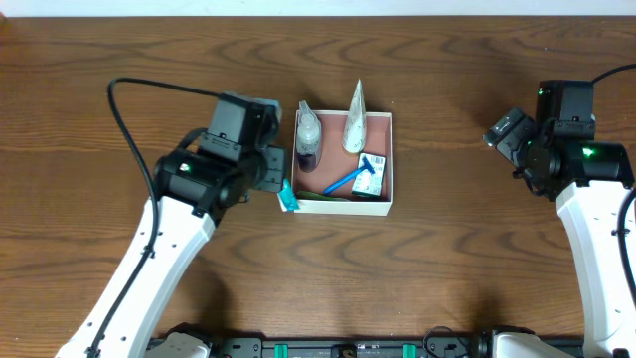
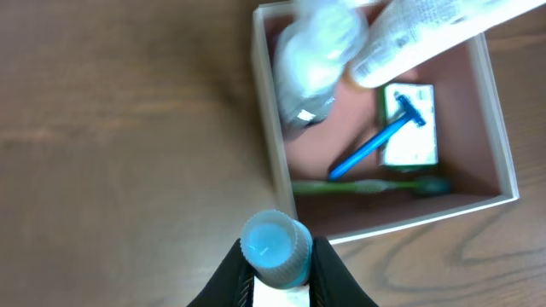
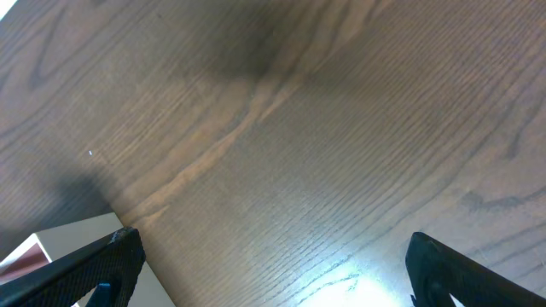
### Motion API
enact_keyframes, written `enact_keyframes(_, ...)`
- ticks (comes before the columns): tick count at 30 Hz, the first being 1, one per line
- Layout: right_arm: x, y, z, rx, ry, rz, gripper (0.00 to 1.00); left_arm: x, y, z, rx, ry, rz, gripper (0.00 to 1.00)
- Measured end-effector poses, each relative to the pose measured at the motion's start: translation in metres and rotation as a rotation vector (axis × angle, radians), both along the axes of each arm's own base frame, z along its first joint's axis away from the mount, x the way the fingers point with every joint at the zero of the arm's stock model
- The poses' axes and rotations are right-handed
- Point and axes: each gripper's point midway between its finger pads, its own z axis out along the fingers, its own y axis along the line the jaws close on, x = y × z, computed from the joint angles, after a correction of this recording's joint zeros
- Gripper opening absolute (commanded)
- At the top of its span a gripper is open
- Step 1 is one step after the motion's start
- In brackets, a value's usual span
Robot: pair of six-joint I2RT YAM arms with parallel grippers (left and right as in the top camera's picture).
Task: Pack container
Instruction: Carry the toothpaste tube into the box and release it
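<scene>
The container (image 1: 392, 159) is a shallow white box with a pinkish-brown floor at the table's middle; it also shows in the left wrist view (image 2: 499, 153). Inside lie a clear bottle (image 1: 308, 139), a white tube (image 1: 355, 119), a blue razor (image 1: 350, 180), a green-and-white packet (image 1: 369, 185) and a green toothbrush (image 2: 375, 186). My left gripper (image 2: 275, 266) is shut on a small teal-and-white tube with a blue cap (image 2: 275, 246), held just outside the box's near left corner; it shows beside the box from overhead (image 1: 288, 198). My right gripper (image 3: 273, 264) is open and empty over bare table at the right.
The brown wooden table (image 1: 467, 259) stretches all round the box. The right arm (image 1: 556, 139) sits at the far right. A white edge shows at the lower left of the right wrist view (image 3: 60, 234).
</scene>
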Motion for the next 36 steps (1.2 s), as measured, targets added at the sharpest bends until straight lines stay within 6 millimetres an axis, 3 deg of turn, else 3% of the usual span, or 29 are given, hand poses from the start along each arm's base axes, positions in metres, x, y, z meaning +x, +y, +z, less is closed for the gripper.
enact_keyframes(10,0.0,0.0,0.0,0.0,0.0,0.0,0.99,0.002,-0.072,0.021,0.096,-0.253,-0.442,0.06)
enact_keyframes(13,0.0,0.0,0.0,0.0,0.0,0.0,0.99,0.001,-0.09,0.019,0.158,-0.313,-0.588,0.06)
enact_keyframes(18,0.0,0.0,0.0,0.0,0.0,0.0,0.99,-0.002,-0.109,-0.011,0.272,-0.311,-0.799,0.06)
enact_keyframes(25,0.0,0.0,0.0,0.0,0.0,0.0,0.99,-0.003,-0.124,-0.078,0.377,-0.196,-0.991,0.06)
enact_keyframes(29,0.0,0.0,0.0,0.0,0.0,0.0,0.99,-0.002,-0.126,-0.098,0.4,-0.159,-1.03,0.47)
enact_keyframes(30,0.0,0.0,0.0,0.0,0.0,0.0,0.99,-0.001,-0.127,-0.099,0.401,-0.164,-1.034,0.77)
enact_keyframes(31,0.0,0.0,0.0,0.0,0.0,0.0,0.99,0.0,-0.128,-0.097,0.397,-0.172,-1.025,1.0)
enact_keyframes(36,0.0,0.0,0.0,0.0,0.0,0.0,0.99,0.001,-0.129,-0.07,0.347,-0.222,-0.939,0.98)
